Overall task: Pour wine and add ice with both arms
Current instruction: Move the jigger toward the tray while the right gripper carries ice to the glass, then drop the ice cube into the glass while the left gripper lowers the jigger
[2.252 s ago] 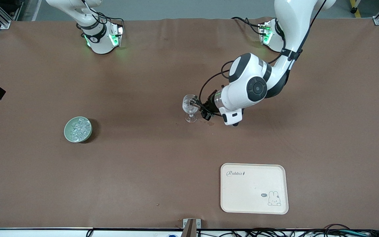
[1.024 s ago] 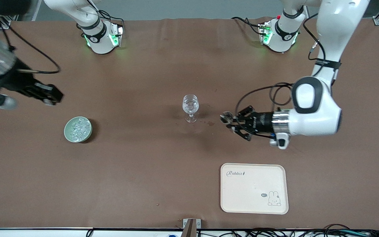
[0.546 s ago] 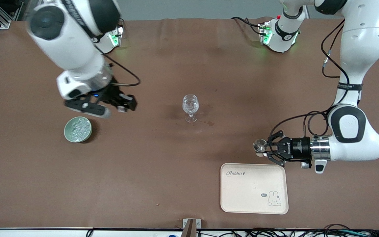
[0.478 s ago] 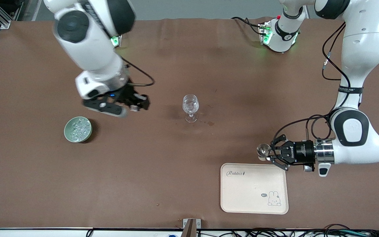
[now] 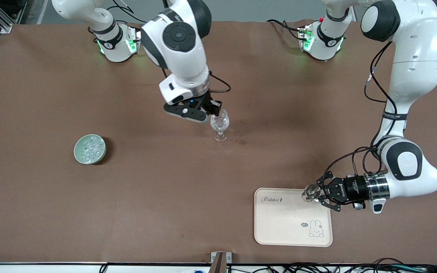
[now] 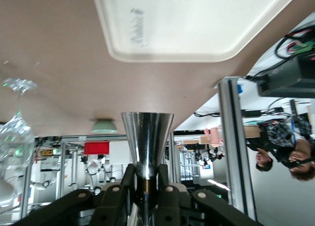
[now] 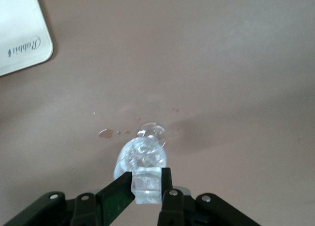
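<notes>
We see cream tray (image 5: 279, 223) bare, left gripper (image 5: 314, 192) over its corner, clamped on steel jigger (image 6: 147, 141). Green bowl (image 5: 78, 155) holds ice (image 5: 90, 147) toward right arm's end. Stemmed glass (image 5: 219, 123) mid-table holds cubes; right gripper (image 7: 147, 182) over it pinches an ice cube (image 7: 146, 186).

Brown table (image 5: 165, 197) carries bowl (image 5: 90, 149), glass (image 5: 219, 125), tray (image 5: 293, 217).

White arms (image 5: 180, 57), blk joints, green-lit bases (image 5: 118, 43)
</notes>
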Controlling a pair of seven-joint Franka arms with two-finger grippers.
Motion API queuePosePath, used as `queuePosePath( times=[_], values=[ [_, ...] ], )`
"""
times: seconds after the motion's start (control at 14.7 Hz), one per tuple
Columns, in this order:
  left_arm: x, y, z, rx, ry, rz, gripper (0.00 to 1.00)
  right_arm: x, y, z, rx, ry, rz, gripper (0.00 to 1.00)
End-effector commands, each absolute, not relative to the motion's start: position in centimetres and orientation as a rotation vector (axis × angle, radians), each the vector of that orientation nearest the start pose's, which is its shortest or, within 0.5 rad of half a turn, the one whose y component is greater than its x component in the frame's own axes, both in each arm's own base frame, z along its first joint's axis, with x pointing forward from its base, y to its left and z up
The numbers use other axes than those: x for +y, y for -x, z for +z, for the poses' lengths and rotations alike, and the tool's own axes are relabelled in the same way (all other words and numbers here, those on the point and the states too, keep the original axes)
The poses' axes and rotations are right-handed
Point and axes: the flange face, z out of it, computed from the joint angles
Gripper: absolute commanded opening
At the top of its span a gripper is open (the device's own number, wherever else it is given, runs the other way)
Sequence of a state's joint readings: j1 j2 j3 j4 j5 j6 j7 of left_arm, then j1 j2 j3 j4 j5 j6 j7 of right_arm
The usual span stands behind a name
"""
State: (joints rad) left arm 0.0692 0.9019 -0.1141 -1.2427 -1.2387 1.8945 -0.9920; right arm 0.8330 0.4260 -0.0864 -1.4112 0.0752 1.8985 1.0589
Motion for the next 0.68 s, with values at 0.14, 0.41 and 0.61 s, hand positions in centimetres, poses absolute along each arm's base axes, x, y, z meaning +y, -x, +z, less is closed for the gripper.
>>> queuePosePath(
  times=[0.14, 0.41, 0.61],
  values=[
    [-7.6, -76.2, 20.3, 1.45, -1.326, -0.852, 0.03, 51.6, -47.8, 43.4, 0.532, 3.041, -0.04, 0.03],
    [-7.2, -76.9, 17.4, 1.438, -1.281, -0.802, 0.03, 51.6, -48.4, 41.5, 0.537, 3.065, -0.037, 0.03],
    [-7.2, -76.9, 15.3, 1.47, -1.161, -0.819, 0.04, 51.7, -48.3, 41.2, 0.527, 3.075, -0.052, 0.04]
  ],
)
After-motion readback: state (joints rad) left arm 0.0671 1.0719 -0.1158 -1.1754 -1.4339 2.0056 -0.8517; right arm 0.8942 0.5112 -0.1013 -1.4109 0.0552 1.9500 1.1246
